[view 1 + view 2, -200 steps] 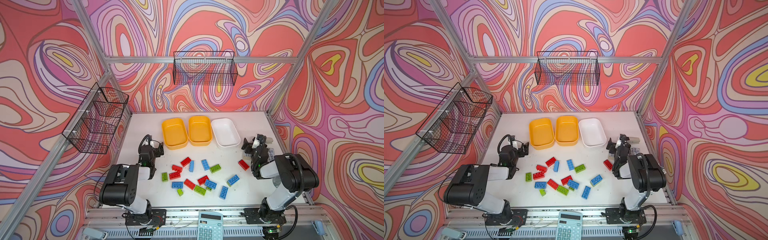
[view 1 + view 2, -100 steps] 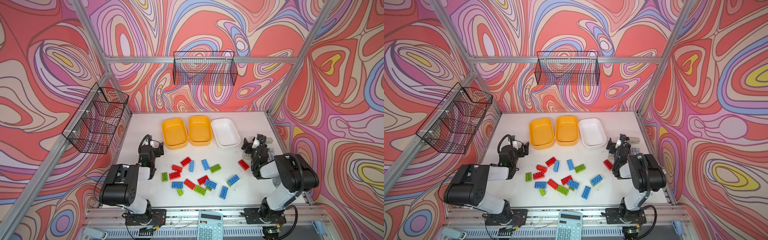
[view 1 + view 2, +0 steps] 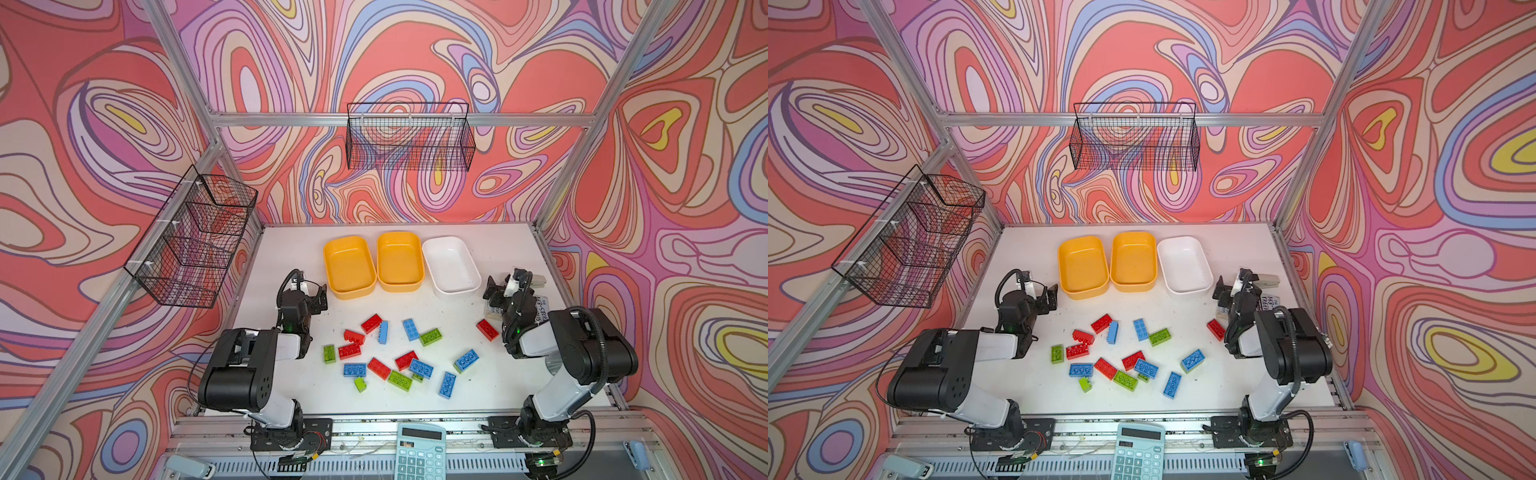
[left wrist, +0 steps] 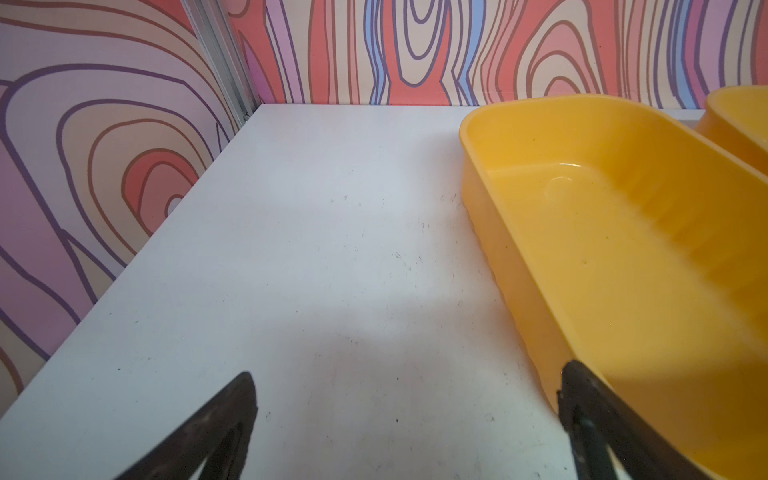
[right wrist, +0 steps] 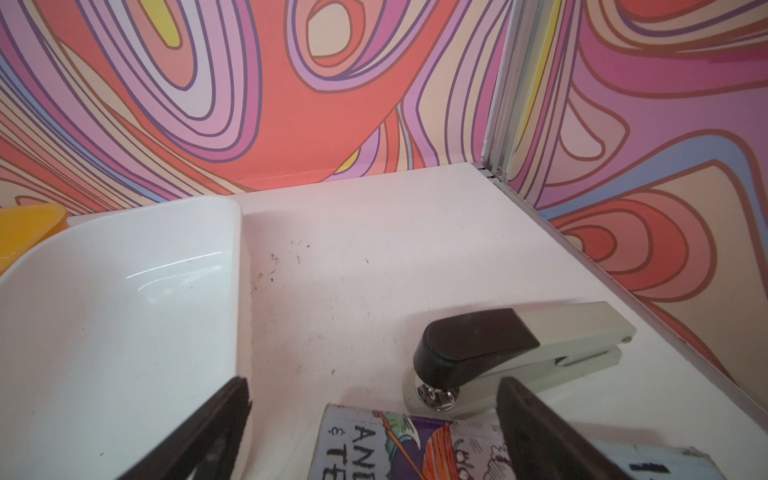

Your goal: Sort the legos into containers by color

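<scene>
Several red, blue and lime green legos lie scattered on the white table's front middle in both top views, among them a red one [image 3: 371, 323], a blue one [image 3: 410, 329] and a green one [image 3: 1159, 336]. One red lego [image 3: 487, 329] lies apart, beside my right arm. Behind them stand three empty containers: two yellow-orange tubs [image 3: 349, 266] [image 3: 400, 259] and a white tub [image 3: 451, 264]. My left gripper [image 3: 311, 291] [image 4: 409, 374] is open over bare table beside the left yellow tub [image 4: 602, 232]. My right gripper [image 3: 505, 282] [image 5: 374, 382] is open next to the white tub [image 5: 116, 299], holding nothing.
A stapler [image 5: 519, 353] and a printed card [image 5: 415, 444] lie just ahead of and under the right gripper. Black wire baskets hang on the back wall [image 3: 409, 137] and left wall [image 3: 191, 241]. A calculator [image 3: 419, 451] sits on the front rail.
</scene>
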Motion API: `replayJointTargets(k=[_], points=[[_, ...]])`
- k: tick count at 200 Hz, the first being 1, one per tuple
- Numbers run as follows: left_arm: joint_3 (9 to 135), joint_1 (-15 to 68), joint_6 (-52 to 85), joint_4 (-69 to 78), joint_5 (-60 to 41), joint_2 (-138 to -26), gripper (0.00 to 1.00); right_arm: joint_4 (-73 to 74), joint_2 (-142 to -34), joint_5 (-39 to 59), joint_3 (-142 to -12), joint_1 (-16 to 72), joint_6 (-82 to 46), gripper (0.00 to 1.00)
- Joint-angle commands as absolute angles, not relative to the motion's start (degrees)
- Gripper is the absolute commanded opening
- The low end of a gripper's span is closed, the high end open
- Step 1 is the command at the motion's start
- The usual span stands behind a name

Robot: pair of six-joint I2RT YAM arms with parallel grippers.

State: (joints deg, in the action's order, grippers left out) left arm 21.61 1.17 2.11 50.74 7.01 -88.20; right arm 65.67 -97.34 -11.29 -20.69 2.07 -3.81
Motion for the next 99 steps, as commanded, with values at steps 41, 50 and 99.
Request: replayJointTargets(k=[41, 50, 99], points=[[23.50, 1.23, 1.21, 45.33, 6.04, -85.43, 1.00, 55.72, -92.72, -19.51, -24.85, 2.89, -5.13, 0.98], [24.14, 1.23, 1.31, 42.54, 6.42, -83.60, 1.00, 47.44, -90.06, -22.55, -27.85, 2.97, -6.84, 0.98], [28.08, 5.93, 0.37, 31.38, 13.96, -73.25, 1.00, 6.82, -81.16, -30.62, -42.68, 4.13, -18.46, 0.95]])
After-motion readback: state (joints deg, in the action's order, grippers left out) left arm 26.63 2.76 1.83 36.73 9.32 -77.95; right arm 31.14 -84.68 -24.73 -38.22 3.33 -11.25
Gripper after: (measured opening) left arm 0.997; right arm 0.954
